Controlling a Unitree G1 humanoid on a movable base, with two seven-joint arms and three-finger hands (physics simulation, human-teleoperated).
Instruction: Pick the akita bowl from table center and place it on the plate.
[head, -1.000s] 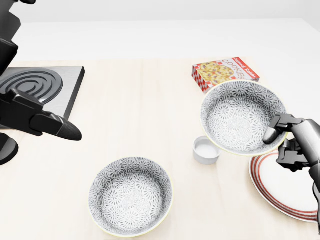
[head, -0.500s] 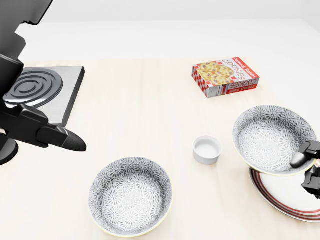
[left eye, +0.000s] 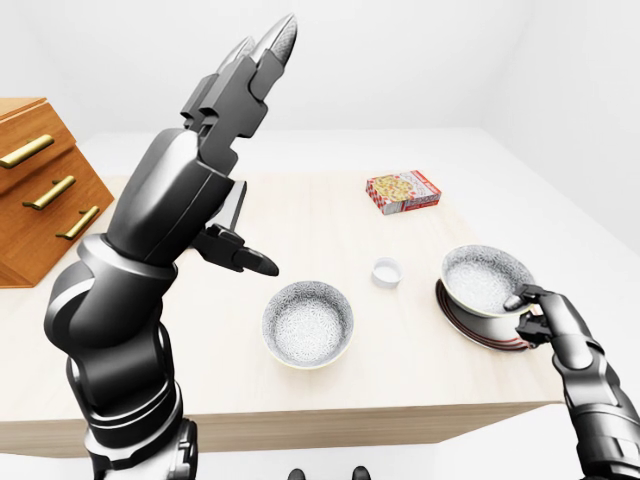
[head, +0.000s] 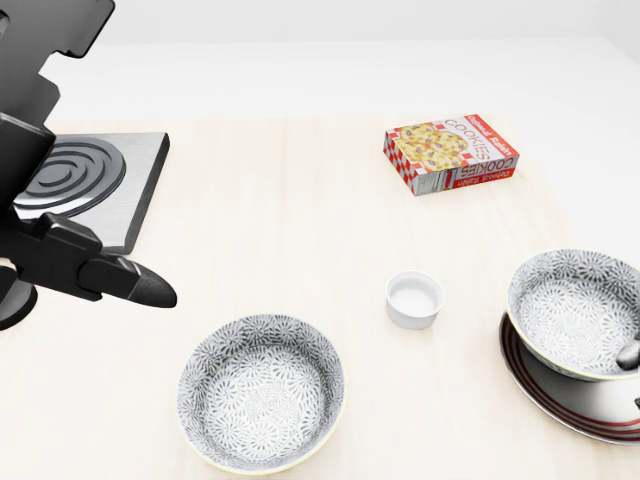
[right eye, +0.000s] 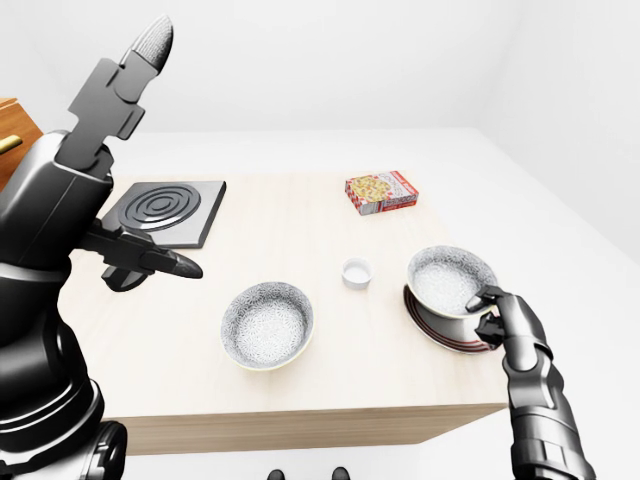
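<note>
One grey floral-patterned akita bowl (head: 578, 312) | cream rim | over red-ringed white plate (head: 560, 392) | right hand (right eye: 497, 315) pinching its rim | left hand (left eye: 243, 75) raised, fingers spread.

In your head view the plate (head: 590, 405) runs off the right edge, with the akita bowl (head: 575, 312) hiding its upper part. Only a fingertip of your right robot hand (head: 629, 353) shows there. The cookie box (left eye: 402, 191) lettering is too small to read in the eye views

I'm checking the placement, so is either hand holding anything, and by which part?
The right hand grips the akita bowl by its rim, over the plate. The left hand is raised, holding nothing.
</note>
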